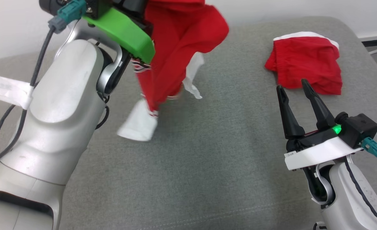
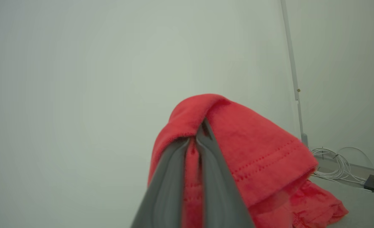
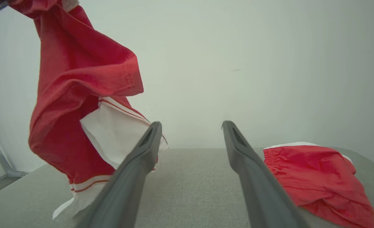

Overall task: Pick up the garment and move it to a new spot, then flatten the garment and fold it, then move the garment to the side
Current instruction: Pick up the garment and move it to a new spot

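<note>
The soft red garment with white striped cuffs point(image 1: 175, 48) hangs below the left gripper point(image 2: 197, 133), which is clenched on a fold of its hem. Held this high, it dangles nearly free for carrying, and its white end seems to brush the grey padded surface point(image 1: 223, 159) beneath. The right gripper point(image 1: 291, 83) is spread and empty, its tips just short of crumpled red shorts with a white waistband point(image 1: 306, 64), likely waiting to help flatten.

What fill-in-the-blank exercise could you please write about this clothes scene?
The left gripper is ___ on the red-and-white garment, holding it up. The right gripper stands ___, holding nothing. The red shorts lie on the grey cushion beside the ___ gripper. The hanging garment's lowest part is ___.
Missing: shut; open; right; white.
</note>
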Controlling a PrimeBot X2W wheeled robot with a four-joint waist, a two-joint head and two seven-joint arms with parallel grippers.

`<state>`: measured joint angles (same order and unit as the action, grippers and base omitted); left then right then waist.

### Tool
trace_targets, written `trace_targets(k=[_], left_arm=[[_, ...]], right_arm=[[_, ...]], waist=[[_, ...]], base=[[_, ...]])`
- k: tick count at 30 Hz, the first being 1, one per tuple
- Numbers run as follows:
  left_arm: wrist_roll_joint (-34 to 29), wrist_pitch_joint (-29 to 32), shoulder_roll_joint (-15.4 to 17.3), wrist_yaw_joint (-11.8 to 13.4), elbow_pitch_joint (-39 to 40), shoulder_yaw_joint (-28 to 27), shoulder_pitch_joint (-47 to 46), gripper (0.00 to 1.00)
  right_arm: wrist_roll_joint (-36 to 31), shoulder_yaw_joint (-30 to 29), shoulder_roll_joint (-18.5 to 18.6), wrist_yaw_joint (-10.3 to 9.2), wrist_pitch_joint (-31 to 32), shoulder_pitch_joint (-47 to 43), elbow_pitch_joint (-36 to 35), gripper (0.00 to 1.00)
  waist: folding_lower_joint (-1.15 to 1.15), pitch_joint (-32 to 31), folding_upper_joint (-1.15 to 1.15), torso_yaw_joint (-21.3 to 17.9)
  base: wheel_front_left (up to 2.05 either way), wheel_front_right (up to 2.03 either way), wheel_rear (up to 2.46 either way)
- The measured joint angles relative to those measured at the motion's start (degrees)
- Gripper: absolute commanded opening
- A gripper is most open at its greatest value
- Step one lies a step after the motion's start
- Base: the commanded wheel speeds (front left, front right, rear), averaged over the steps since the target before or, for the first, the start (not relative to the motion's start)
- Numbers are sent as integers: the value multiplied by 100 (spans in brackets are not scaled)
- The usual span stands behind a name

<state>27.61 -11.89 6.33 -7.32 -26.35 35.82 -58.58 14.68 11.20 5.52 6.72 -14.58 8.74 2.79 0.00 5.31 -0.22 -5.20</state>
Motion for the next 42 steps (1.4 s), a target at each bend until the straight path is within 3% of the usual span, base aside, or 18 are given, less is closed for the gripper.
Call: trace_targets(k=[14,25,36,37,38,39,42], left_arm=[[979,407,114,0,218,23,233,0],[1313,519,149,0,-493,318,1322,0],[1377,589,36,0,-1580,359,1486,0],[1368,615,37,0,-1682,369,1485,8],[1350,673,38,2,-1790,385,1483,57],[1347,709,36,2,-1869,400,1483,100],[1348,716,-4,2,-2009,443,1473,100]], right_arm=[[-1,-210,-21,33,0,-204,-147,100],[-18,-212,-24,34,0,-221,-167,100],[-27,-8,-38,34,0,-205,-137,100],[-27,15,-45,34,0,-204,-123,100],[-27,36,-52,34,0,-201,-110,100],[-27,51,-54,34,0,-198,-103,100],[-27,53,-58,34,0,-172,-89,100]], waist=[[0,-149,0,-438],[0,21,0,-581],[0,220,0,-790],[0,242,0,-813],[0,265,0,-836],[0,288,0,-859],[0,358,0,-925]], base=[[0,0,0],[0,0,0],[0,0,0],[0,0,0],[0,0,0],[0,0,0],[0,0,0]])
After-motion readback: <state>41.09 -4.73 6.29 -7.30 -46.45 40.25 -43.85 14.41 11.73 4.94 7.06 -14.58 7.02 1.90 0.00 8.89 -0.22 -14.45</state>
